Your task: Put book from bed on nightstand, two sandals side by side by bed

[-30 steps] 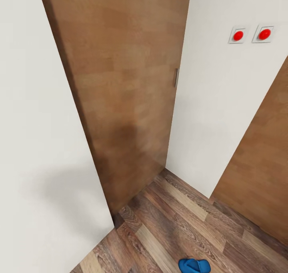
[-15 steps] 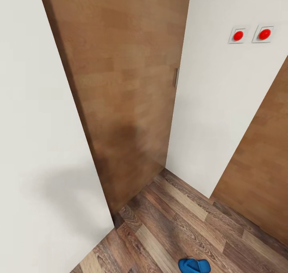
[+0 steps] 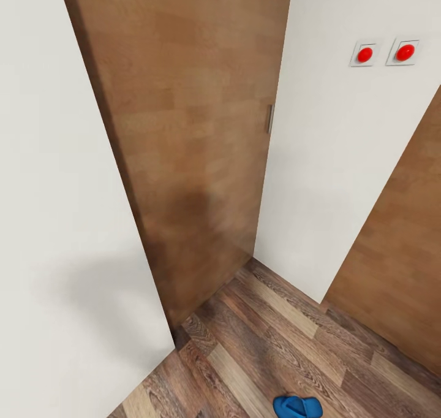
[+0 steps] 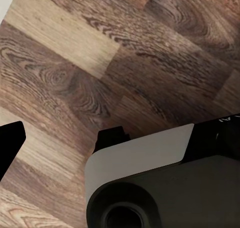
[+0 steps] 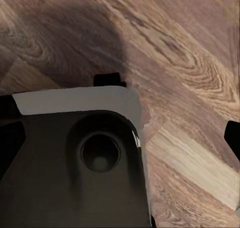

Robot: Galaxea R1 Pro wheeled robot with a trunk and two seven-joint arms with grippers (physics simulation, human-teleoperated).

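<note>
While I face a closed brown wooden door (image 3: 196, 130) set between white walls, one bright blue sandal (image 3: 297, 407) lies on the wood-plank floor (image 3: 257, 344) just ahead. My jaws are open and empty. Best to lower my gaze and back off before reaching down.

Closed wooden door (image 3: 196, 130), white wall (image 3: 331, 160) — two red buttons (image 3: 384, 53), plank floor (image 3: 275, 350)

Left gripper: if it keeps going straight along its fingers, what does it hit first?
Most likely my own base: the left wrist view shows it between the fingers, in front of the planks. How far off it is, the picture doesn't tell.
</note>
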